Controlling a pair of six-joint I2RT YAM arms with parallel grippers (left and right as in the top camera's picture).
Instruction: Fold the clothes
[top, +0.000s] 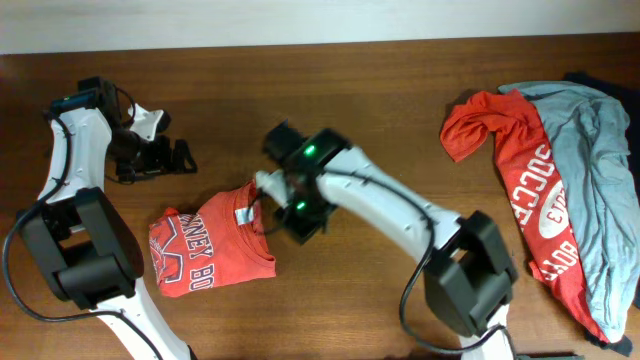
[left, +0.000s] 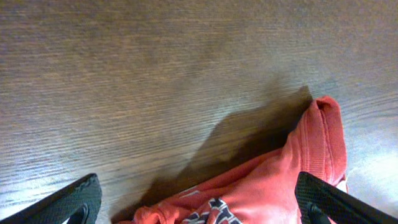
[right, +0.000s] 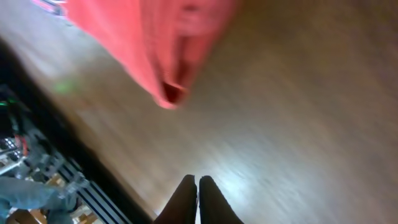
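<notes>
A folded orange-red T-shirt (top: 212, 248) with white lettering lies on the table's left of centre. My right gripper (top: 268, 188) hovers by its upper right corner; in the right wrist view its fingertips (right: 198, 182) are pressed together with nothing between them, and the shirt (right: 155, 43) is a blur ahead. My left gripper (top: 172, 158) stands above the shirt's far edge, open wide. Its two fingers frame the bottom corners of the left wrist view, and a fold of the T-shirt (left: 280, 180) lies below the gap, held by neither finger. A red shirt lettered "SOCCE" (top: 530, 190) and a grey-blue shirt (top: 592, 170) lie heaped at the right.
Bare wooden tabletop (top: 400, 100) stretches between the folded shirt and the heap. A dark item (top: 592, 80) shows behind the heap at the far right edge. The right arm's base (top: 468, 285) stands at the front right, the left arm's base (top: 85, 250) at the front left.
</notes>
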